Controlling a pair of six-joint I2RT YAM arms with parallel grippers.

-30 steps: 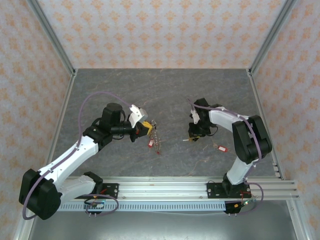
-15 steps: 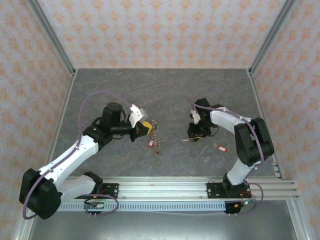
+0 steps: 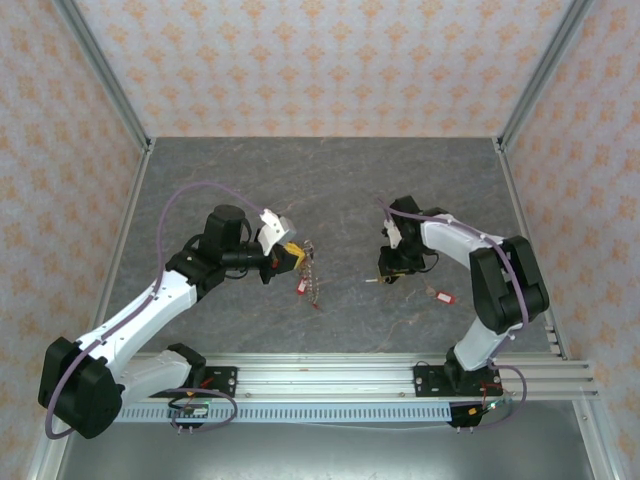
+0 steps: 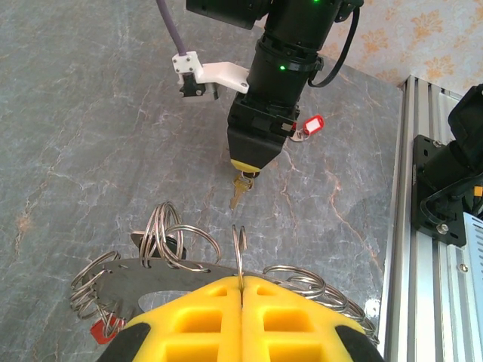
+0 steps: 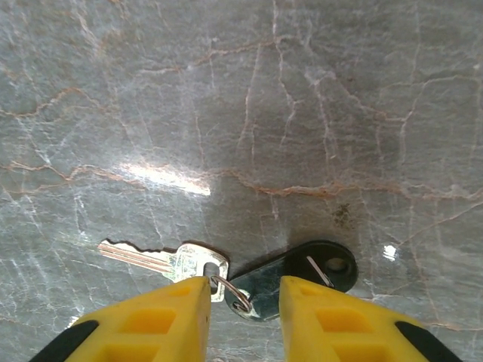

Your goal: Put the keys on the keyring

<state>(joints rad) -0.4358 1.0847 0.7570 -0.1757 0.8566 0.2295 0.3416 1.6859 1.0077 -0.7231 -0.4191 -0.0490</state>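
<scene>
Top external view: the grey marbled table [image 3: 250, 180] is seen from above, with the aluminium rail [image 3: 350, 375] along its near edge. The left arm [image 3: 150, 300] is reached inward from the left, and the right arm [image 3: 480, 270] is bent over the table's right half.

The left gripper [image 3: 292, 256] is held above the table near its middle. In the left wrist view its yellow fingers [image 4: 196, 317] are pressed together, and a thin wire loop of the keyring [image 4: 239, 245] is clamped between them. The keyring [image 3: 312, 275] is seen hanging from that gripper as a beaded strand, and close up as a bunch of wire loops on a flat metal plate. A red tag [image 3: 300, 288] is seen at the strand's left side.

The right gripper [image 3: 388, 276] is lowered to the table, well apart from the left one. In the right wrist view its fingers [image 5: 173, 320] are held apart.

A silvery key [image 5: 151, 258] is laid flat on the table, its blade pointed away to the left. Its head is touched by the left finger. A dark fob [image 5: 309, 271] is laid beside it, and both are joined by a small split ring [image 5: 230, 292] lying between the fingers.

A red-tagged key [image 3: 441, 295] is laid on the table to the right of the right gripper.
</scene>
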